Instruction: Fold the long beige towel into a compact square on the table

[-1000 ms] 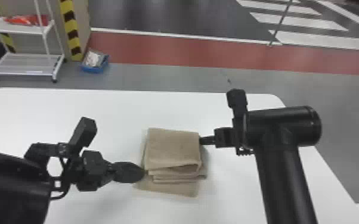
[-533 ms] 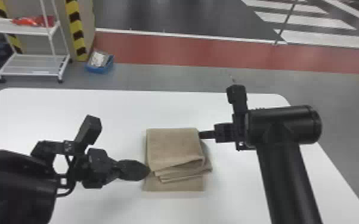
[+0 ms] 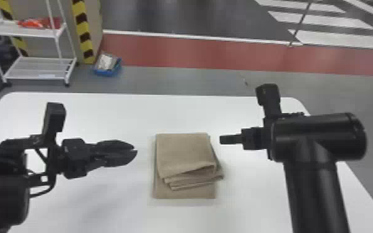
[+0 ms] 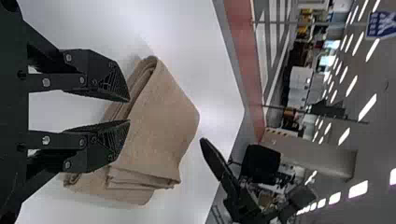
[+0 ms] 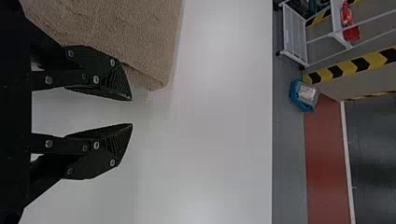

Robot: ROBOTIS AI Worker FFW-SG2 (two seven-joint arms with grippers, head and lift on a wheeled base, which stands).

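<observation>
The right gripper (image 3: 221,139), at centre right of the head view, has its fingers parted and empty; the left gripper (image 3: 135,151), at centre left, is likewise released. Between them, just below the frame's centre, lies the towel (image 3: 186,153) on the table (image 3: 108,198) – the right gripper nearer, just off its upper right edge. The towel looks roughly square, its layers skewed toward the lower right – the bottom one jutting below.

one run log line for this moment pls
towel: folded, layers uneven at near edge | left gripper: open, off towel | right gripper: open, off towel | table: under towel
</observation>
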